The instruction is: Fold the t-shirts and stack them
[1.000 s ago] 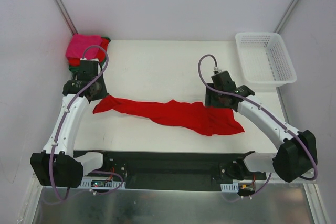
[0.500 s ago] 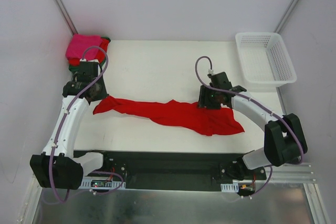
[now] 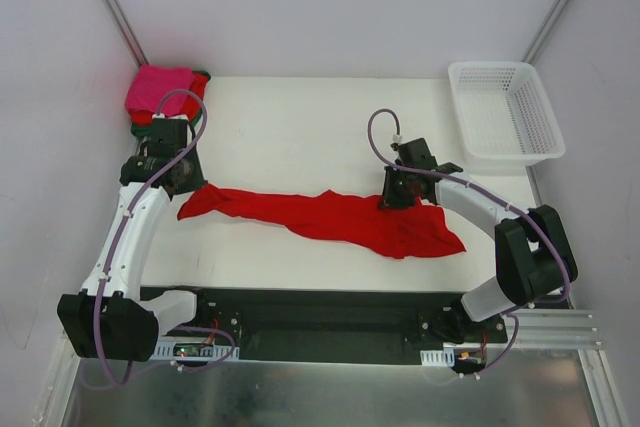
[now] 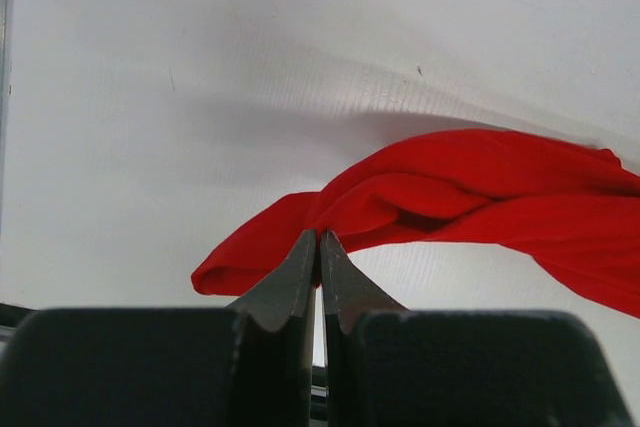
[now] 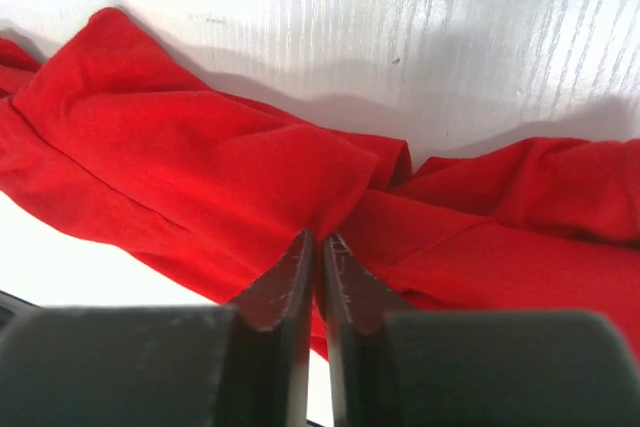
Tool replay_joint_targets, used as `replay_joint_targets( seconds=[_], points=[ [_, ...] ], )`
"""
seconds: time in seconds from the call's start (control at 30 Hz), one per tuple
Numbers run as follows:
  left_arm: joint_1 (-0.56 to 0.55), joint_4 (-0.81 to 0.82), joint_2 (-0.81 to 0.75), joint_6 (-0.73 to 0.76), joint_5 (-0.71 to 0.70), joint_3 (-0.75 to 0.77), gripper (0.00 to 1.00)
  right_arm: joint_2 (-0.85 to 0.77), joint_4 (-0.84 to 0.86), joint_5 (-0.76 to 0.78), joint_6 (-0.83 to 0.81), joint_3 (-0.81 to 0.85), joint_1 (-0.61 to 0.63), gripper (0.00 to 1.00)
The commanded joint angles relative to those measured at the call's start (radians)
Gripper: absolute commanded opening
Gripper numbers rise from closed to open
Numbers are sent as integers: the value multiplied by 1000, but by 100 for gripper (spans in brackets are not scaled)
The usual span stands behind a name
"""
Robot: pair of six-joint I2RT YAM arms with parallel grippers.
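Red t-shirt (image 3: 340,217) cloth is nipped by the left pincer (image 4: 319,236) and the right pincer (image 5: 320,238), both clenched.

Bright even light, soft shadows, mild glare

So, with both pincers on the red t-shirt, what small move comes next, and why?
Probably lift both slightly and draw them apart. The left pincer is shut on the bunched left end of the red t-shirt, the right pincer on a fold near its right end, and the cloth lies twisted and narrow, so it needs spreading before folding.
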Motion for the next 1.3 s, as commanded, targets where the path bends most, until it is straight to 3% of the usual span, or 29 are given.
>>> replay_joint_targets(
  seconds=[0.0, 0.07, 0.3, 0.67, 0.93, 1.27],
  points=[
    [7, 13, -24, 15, -27, -6, 0, -18, 3, 4, -1, 13, -5, 6],
    [7, 13, -23, 15, -25, -3, 0, -36, -27, 27, -7, 23, -4, 1],
    [7, 13, -20, 18, -26, 11, 0, -160, -153, 133, -56, 98, -4, 1],
    [8, -11, -32, 42, -39, 160, 0, -390, -449, 319, -133, 415, -10, 1],
    [11, -68, -7, 61, -65, 293, 0, -521, -572, 499, -176, 633, -24, 1],
    [15, -85, -6, 71, -82, 309, 0, -604, -623, 714, -271, 825, -25, 2]
  ],
)
